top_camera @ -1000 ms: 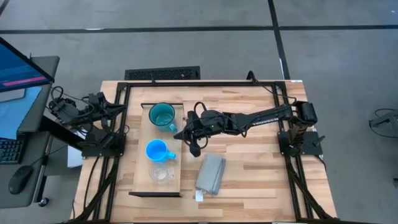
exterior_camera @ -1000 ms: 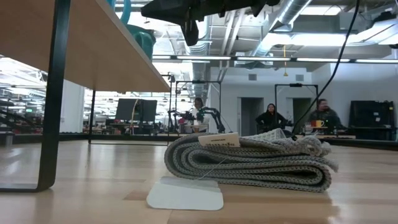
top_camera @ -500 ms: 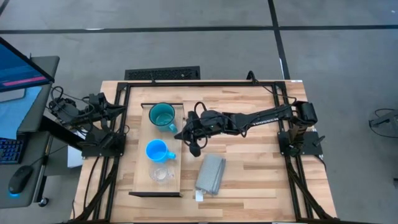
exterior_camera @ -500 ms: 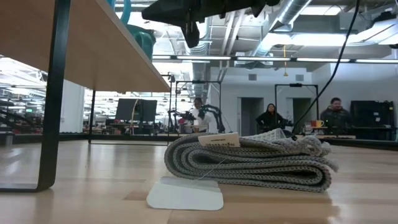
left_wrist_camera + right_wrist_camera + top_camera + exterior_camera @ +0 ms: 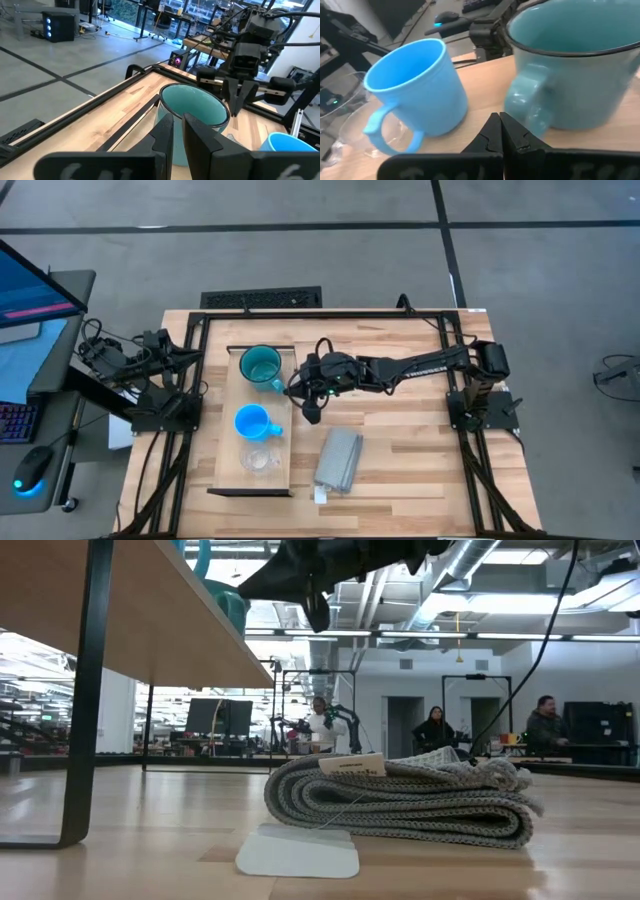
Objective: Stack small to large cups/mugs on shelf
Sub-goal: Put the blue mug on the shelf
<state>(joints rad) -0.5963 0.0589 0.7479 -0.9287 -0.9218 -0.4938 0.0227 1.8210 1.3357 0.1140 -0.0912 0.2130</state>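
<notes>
The right gripper is fully clenched and empty, held just beside the shelf. The left gripper, nearly closed on nothing, is parked at the table's left edge. Placement is judged complete: the clear cup, blue mug and teal mug stand upright in a row, smallest to largest; nothing is nested.

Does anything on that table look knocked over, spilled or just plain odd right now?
Nothing stands out. The teal mug, blue mug and clear cup stand upright in a row on the shelf, with no spill. The folded grey cloth lies slightly askew on the tabletop, with a tag showing.
</notes>
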